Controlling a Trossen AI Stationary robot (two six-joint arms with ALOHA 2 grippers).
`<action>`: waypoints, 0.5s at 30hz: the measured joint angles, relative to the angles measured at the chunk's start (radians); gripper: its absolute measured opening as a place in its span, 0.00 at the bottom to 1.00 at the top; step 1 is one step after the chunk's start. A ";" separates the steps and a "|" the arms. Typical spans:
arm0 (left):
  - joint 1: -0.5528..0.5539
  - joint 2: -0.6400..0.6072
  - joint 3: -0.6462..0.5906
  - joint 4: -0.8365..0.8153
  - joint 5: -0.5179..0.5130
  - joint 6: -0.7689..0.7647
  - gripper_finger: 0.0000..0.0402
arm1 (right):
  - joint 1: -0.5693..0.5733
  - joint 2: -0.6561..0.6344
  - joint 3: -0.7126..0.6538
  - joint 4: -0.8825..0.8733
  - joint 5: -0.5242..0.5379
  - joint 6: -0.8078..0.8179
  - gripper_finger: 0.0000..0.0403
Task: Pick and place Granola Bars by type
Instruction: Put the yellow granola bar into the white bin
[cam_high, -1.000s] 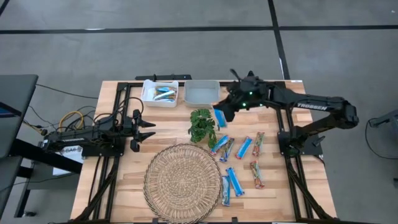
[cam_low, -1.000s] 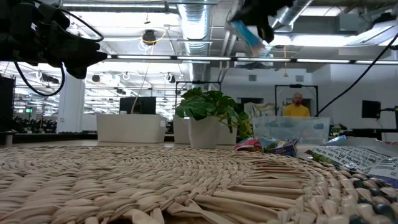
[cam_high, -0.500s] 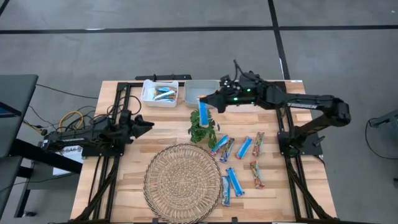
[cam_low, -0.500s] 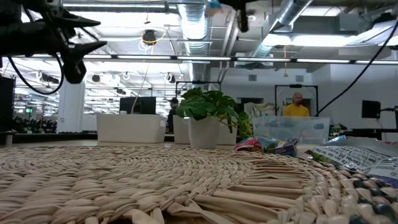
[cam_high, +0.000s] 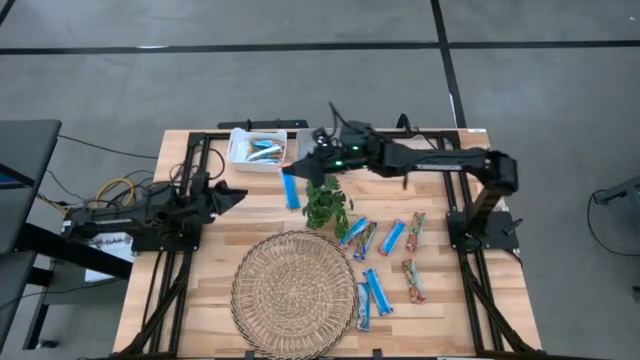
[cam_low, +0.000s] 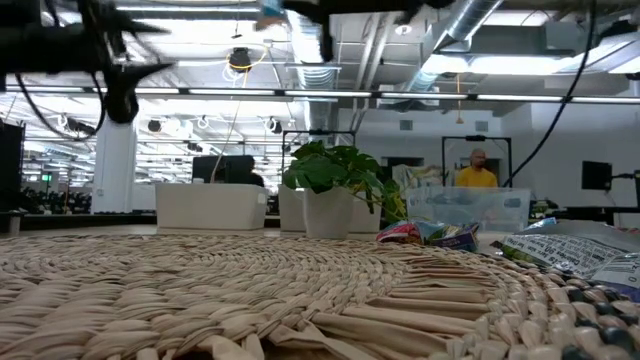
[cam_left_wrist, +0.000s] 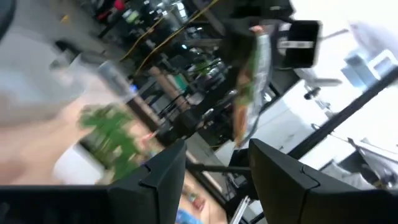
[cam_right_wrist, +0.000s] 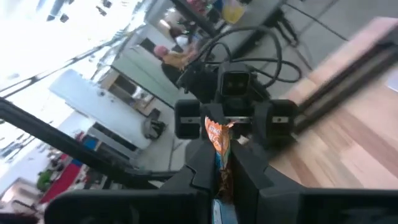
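- Reaching across the far side of the wooden surface (cam_high: 215, 290), your right end effector (cam_high: 303, 168) pinches one blue granola bar (cam_high: 291, 188), which hangs in the air just in front of the white bin (cam_high: 238, 150) and beside the small green plant (cam_high: 325, 202).
- Seen from the right wrist, that same bar (cam_right_wrist: 220, 152) sits clamped between the two dark fingers (cam_right_wrist: 200, 163), its orange-printed end sticking out toward the other arm.
- Waiting at the left edge of the surface, your left end effector (cam_high: 225, 196) points toward the middle with its fingers (cam_left_wrist: 158, 177) spread and nothing between them.
- Lying inside the white bin are several blue-wrapped bars (cam_high: 264, 152); the clear bin (cam_high: 324, 133) next to it is partly hidden by the right arm, so you cannot tell its contents.
- Scattered on the surface right of the round woven mat (cam_high: 292, 292) are the remaining loose bars (cam_high: 392, 236), mostly blue, with two reddish-tan ones (cam_high: 412, 279) among them, none touching the plant.
- Looking level across the mat (cam_low: 250, 300), you see the potted plant (cam_low: 333, 190) standing upright with wrappers (cam_low: 425, 233) lying beside it.
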 joint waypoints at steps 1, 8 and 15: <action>0.000 0.033 0.027 0.011 0.006 0.019 0.42 | 0.000 0.024 0.026 -0.002 -0.020 0.000 0.05; 0.001 0.306 0.181 -0.002 0.029 0.087 0.42 | -0.003 0.156 0.197 -0.005 -0.079 -0.025 0.06; 0.001 0.473 0.281 0.076 0.088 0.128 0.42 | -0.009 0.202 0.263 -0.009 -0.097 -0.053 0.05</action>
